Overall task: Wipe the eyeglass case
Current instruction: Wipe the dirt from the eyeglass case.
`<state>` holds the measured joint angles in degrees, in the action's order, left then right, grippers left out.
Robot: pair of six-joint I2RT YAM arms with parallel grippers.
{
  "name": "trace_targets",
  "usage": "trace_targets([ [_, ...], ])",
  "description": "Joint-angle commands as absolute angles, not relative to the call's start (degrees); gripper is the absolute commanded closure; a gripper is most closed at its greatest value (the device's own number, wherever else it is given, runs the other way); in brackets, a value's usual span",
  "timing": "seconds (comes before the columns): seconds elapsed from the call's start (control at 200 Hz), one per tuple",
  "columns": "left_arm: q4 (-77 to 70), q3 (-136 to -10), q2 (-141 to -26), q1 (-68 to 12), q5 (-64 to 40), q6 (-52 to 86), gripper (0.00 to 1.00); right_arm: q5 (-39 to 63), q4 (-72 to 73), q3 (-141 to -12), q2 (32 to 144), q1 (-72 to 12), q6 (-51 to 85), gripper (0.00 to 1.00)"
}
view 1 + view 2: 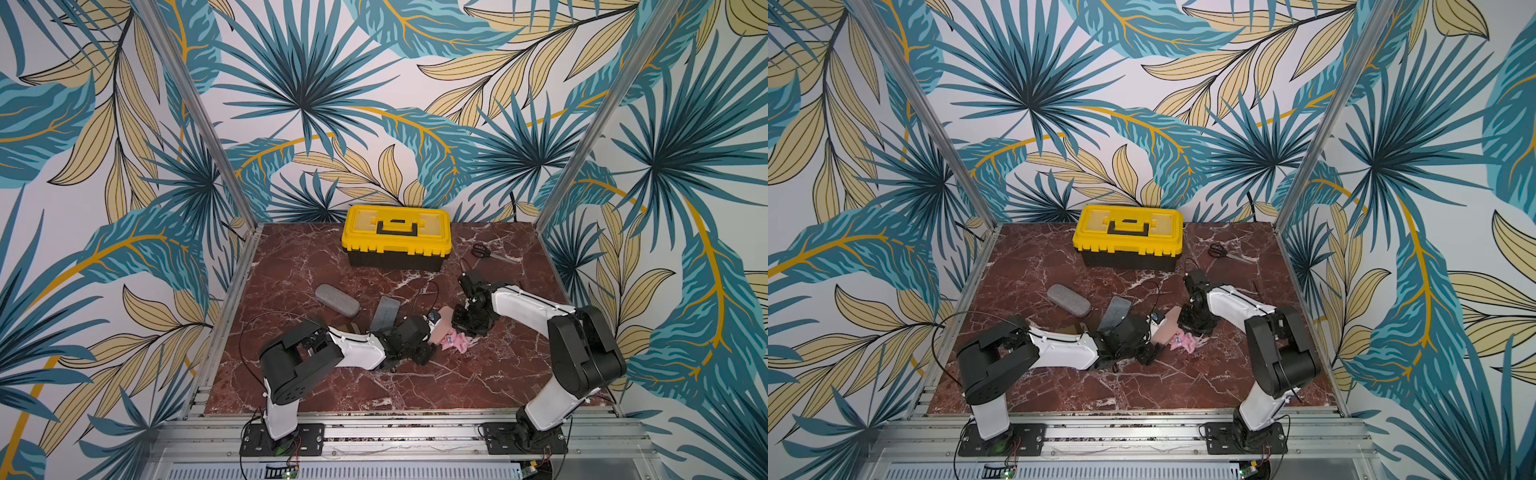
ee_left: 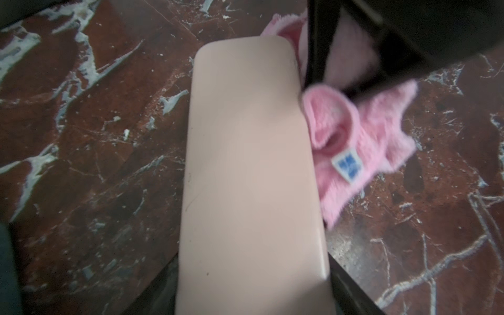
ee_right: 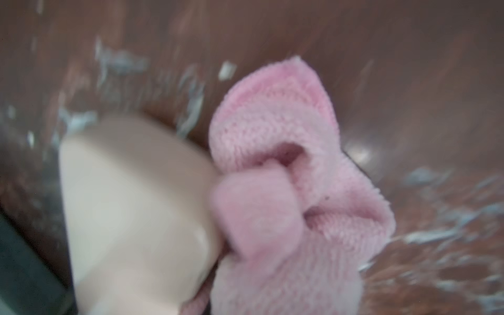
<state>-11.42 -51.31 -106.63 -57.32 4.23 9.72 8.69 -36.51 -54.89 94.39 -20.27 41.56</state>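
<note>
Beige eyeglass case is clamped at one end betw. L hand fingers, approx. desk centre, w/ R hand pinched tight on pink cloth touching its long side; grey case, yellow toolbox farther back.

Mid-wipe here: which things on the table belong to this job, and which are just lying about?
In the job: beige case; cloth.
Lying about: toolbox; scissors; grey case; grey pouch.
</note>
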Motion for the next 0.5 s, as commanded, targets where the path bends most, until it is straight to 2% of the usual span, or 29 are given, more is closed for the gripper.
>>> trace_targets([
  [0.0, -3.3, -51.6, -110.7, -57.5, 0.3, 8.9, 1.0, 19.0, -25.3, -50.5, 91.2, -26.0, 50.7, 1.0],
  [0.165, -3.5, -51.3, -110.5, -57.7, -0.2, 8.4, 1.0, 19.2, -25.2, -54.0, 91.5, -26.3, 50.2, 1.0],
  [0.3, -3.7, -50.9, -110.4, -58.2, -0.4, 8.2, 1.0, 14.8, -31.4, -63.5, 97.7, -19.7, 42.5, 1.0],
  [0.396, -3.9, -50.6, -110.3, -58.4, -0.2, 8.3, 1.0, 4.6, -40.2, -71.5, 102.6, -14.4, 35.9, 1.0],
  [0.491, -4.0, -50.5, -110.3, -58.5, 0.0, 8.5, 1.0, -7.5, -47.7, -76.7, 103.9, -13.6, 29.4, 1.0],
])
